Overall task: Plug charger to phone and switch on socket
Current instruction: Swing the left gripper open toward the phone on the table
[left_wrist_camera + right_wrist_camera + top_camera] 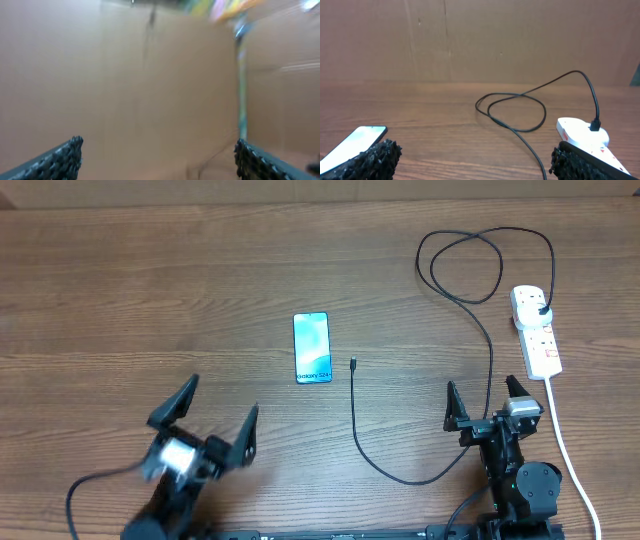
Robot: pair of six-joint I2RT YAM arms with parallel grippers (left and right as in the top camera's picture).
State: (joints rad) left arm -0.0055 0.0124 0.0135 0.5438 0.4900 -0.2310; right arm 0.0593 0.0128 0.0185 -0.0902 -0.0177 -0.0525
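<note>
Left gripper (220, 402): fully spread, holding nothing.
Right gripper (482, 392): fully spread, holding nothing.
Phone (311, 348): screen lit, face up.
Charger (355, 415): tip near phone, not touching; plug seated in socket (538, 340).

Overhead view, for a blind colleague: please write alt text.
A lit Galaxy phone lies mid-table; the free tip of the black charger cable lies beside it, unconnected, its plug in the power strip. The left tool and right tool are open, empty.
</note>
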